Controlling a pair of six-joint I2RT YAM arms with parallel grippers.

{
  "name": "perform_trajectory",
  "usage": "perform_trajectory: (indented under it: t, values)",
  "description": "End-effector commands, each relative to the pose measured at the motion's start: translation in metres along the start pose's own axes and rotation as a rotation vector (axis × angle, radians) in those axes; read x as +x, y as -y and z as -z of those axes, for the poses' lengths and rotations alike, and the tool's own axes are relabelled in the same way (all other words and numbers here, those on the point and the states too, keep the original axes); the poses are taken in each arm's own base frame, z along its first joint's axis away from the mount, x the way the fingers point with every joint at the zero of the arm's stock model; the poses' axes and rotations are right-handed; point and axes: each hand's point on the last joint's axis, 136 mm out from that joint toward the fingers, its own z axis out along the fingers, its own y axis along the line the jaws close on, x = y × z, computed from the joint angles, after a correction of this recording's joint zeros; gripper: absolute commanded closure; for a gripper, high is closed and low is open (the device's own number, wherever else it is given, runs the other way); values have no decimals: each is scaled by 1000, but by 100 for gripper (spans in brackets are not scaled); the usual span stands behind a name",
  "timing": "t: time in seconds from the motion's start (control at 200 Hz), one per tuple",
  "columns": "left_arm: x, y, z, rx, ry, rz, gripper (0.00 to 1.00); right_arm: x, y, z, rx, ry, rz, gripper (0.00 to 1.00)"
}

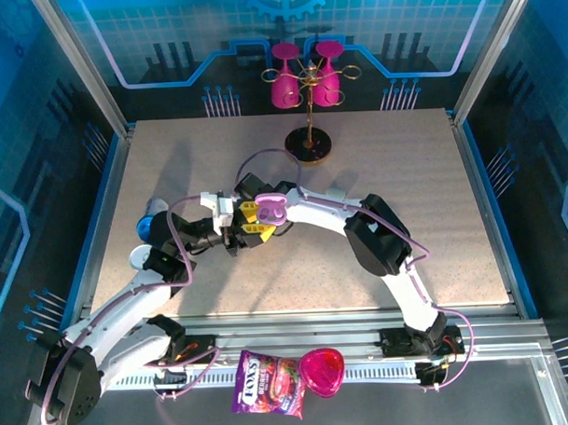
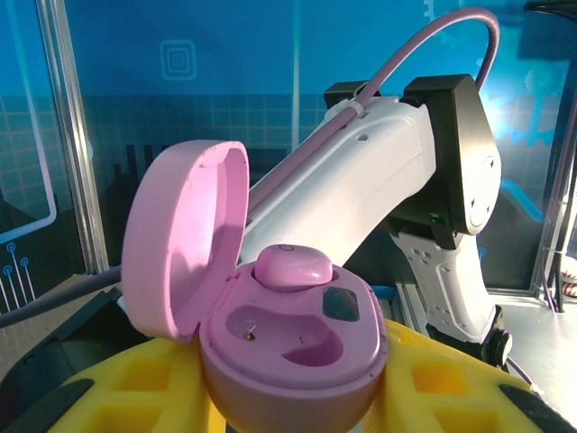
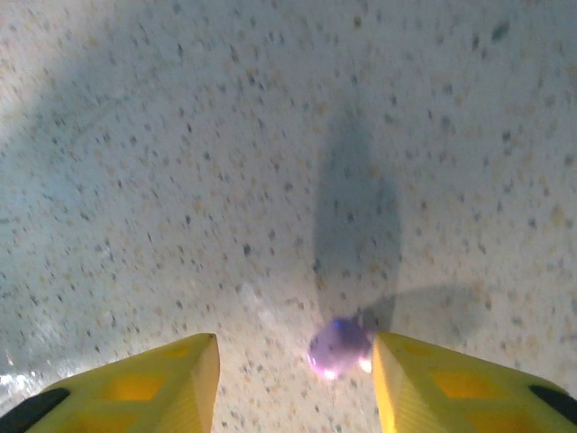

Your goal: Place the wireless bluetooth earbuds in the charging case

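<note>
My left gripper [image 2: 288, 401] is shut on the open lilac charging case [image 2: 297, 347], which sits between its yellow fingers [image 2: 117, 388] with the lid [image 2: 185, 234] swung up to the left. One lilac earbud [image 2: 293, 266] is seated in the far slot. The near slot [image 2: 288, 338] is empty. From above, the case [image 1: 272, 210] is at the table's middle. My right gripper [image 3: 293, 379] is open, pointing down at the speckled table. A second lilac earbud [image 3: 338, 347] lies on the table between its fingers, right beside the right finger [image 3: 424, 388].
A blue round cap [image 1: 152, 225] lies left of the left arm. A gold rack with magenta cups [image 1: 307, 81] stands at the back. A candy bag [image 1: 266, 372] and a pink heart-shaped box [image 1: 322, 370] rest on the front rail.
</note>
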Motion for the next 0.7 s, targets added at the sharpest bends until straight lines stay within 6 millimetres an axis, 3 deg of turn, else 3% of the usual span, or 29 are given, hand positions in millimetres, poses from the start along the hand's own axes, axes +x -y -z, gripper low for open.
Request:
perform_trajectory:
  t: [0.0, 0.245, 0.47, 0.695]
  values:
    - [-5, 6, 0, 12, 12, -25, 71, -5, -2, -13, -15, -13, 3, 54]
    - [-5, 6, 1, 6, 9, -31, 71, 10, -5, -23, -65, -73, 9, 53]
    - [-5, 6, 1, 5, 7, -29, 71, 28, -13, -12, -114, -86, 1, 56]
    - [-4, 5, 1, 6, 7, -25, 71, 40, -8, 5, -96, -62, -27, 57]
